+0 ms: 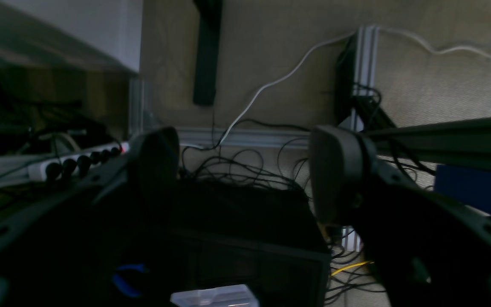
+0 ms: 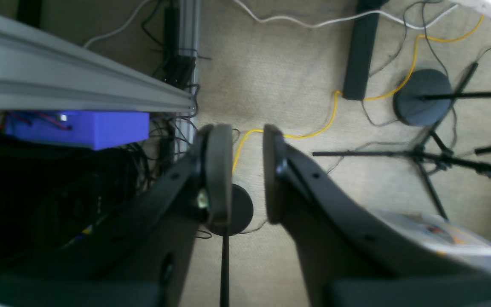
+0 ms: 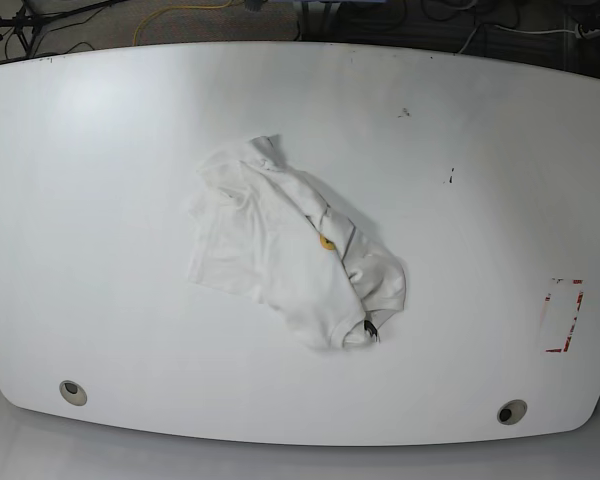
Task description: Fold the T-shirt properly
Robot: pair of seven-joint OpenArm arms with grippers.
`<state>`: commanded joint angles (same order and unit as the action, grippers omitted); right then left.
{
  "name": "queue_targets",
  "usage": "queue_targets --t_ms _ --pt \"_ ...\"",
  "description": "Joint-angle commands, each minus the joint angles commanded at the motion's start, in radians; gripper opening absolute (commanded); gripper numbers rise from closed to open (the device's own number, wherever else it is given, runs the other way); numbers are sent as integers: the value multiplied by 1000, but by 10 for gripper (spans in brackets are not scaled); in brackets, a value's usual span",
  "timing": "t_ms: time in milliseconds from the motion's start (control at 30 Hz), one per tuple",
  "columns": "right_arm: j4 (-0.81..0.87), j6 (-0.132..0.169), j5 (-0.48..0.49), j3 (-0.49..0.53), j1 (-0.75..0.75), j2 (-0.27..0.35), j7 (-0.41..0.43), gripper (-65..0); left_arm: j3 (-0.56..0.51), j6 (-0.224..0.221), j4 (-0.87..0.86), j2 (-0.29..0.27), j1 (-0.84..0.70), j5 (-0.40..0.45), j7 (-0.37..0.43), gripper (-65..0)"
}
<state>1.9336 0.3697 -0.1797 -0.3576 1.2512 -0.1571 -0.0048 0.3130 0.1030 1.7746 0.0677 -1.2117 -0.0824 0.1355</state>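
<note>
Basically nothing done: T-shirt (image 3: 292, 255) lies crumpled mid-table (image 3: 100, 180). Left gripper (image 1: 245, 170) spread wide, right gripper (image 2: 247, 170) slightly apart, both empty, off-table.

White tabletop (image 3: 100, 200) with a small dark scuff (image 3: 404, 112) near the far edge, a red-outlined rectangle mark (image 3: 562, 316) at one side, and two round grommet holes (image 3: 72, 391) (image 3: 510, 411) along the near edge. Beige carpet floor (image 2: 279, 76) off the table: yellow cable (image 2: 330, 115), white cable (image 1: 271, 83), aluminium frame rail (image 2: 79, 81), blue box (image 2: 79, 128) under the rail. Black round stand base (image 2: 422, 97) with tripod legs (image 2: 433, 157) nearby; white power strip (image 1: 79, 162), clear plastic box (image 2: 441, 243).
</note>
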Motion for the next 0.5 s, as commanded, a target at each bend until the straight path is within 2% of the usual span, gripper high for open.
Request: queue_targets --t_ms 300,500 --pt "56 0 4 -7 7 0 -3 -528 2 1 69 7 -18 -27 3 -210" --pt "122 3 15 -22 5 0 1 -524 7 -1 164 28 -52 -101 -4 -211"
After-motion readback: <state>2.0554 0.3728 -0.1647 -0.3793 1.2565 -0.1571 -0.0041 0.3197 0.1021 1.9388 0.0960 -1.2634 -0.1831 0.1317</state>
